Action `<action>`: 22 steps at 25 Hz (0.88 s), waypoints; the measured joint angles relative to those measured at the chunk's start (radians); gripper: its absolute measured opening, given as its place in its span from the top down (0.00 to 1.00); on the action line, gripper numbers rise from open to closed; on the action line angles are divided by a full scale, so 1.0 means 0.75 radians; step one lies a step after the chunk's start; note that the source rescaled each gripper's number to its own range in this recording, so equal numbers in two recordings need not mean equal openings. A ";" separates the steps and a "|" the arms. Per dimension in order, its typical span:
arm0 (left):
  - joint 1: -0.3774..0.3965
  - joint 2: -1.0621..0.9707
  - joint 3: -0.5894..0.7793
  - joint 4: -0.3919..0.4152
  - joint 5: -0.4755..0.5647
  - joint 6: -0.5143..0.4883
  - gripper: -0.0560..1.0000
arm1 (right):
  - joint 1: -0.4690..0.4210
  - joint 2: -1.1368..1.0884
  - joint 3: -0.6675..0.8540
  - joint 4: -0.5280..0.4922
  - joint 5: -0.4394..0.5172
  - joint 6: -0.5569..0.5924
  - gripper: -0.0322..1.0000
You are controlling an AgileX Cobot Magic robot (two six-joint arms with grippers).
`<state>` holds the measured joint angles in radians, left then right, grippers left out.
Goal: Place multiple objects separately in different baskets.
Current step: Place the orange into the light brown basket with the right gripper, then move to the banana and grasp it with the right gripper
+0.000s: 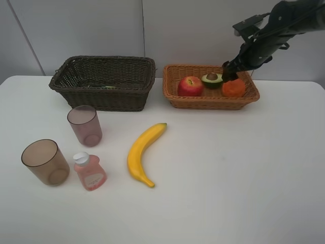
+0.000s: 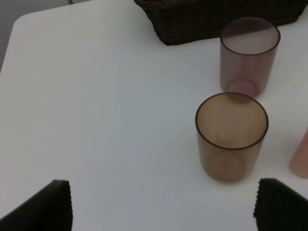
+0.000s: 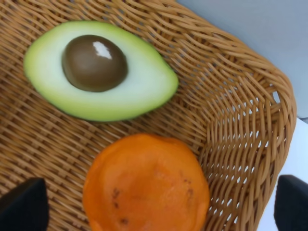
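The dark right arm (image 1: 274,30) reaches in from the upper right of the overhead frame. It slants down to the shallow light orange-tan wicker basket (image 1: 210,103) and ends low over the basket's right end. The right fingers (image 3: 21,207) stand wide apart and hold nothing. In the wrist view the round orange tangerine (image 3: 147,185) lies between the two tips, with a gap on each side. The left fingers (image 2: 48,209) (seen only by their own wrist camera) are spread open above the bare white table (image 1: 228,178), gripping nothing.

The tan basket holds three things. A red apple (image 1: 190,86) is at left, a halved green avocado with its brown pit up (image 1: 212,79) is in the middle toward the back, and the tangerine is at right, just beside the avocado. The deep dark brown wicker basket (image 1: 101,96) sits left of it in the upper part of the frame, and its near wall hides most of its inside.

On the table below the baskets, a long yellow banana (image 1: 142,152) lies at centre. Two translucent brownish-pink cups (image 1: 85,125) stand upright at left. A small pink bottle with a white cap (image 1: 90,172) sits just beside the lower cup (image 1: 45,161), between it and the banana.
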<state>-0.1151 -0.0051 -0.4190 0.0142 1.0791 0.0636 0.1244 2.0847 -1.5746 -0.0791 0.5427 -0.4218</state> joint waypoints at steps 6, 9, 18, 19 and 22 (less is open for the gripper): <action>0.000 0.000 0.000 0.000 0.000 0.000 0.00 | 0.000 0.000 0.000 0.000 0.000 0.083 0.01; 0.000 0.000 0.000 0.000 0.000 0.000 0.00 | 0.000 -0.001 0.000 0.000 0.001 0.089 0.01; 0.000 0.000 0.000 0.000 0.000 0.000 0.00 | 0.003 -0.080 0.000 -0.002 0.101 0.118 0.01; 0.000 0.000 0.000 0.000 0.000 0.000 0.00 | 0.004 -0.090 0.000 -0.006 0.111 0.117 0.01; 0.000 0.000 0.000 0.000 0.000 0.000 0.00 | 0.025 -0.121 0.000 -0.025 0.156 0.072 0.01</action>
<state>-0.1151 -0.0051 -0.4190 0.0142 1.0791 0.0636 0.1429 1.9937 -1.5746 -0.0977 0.6594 -0.3677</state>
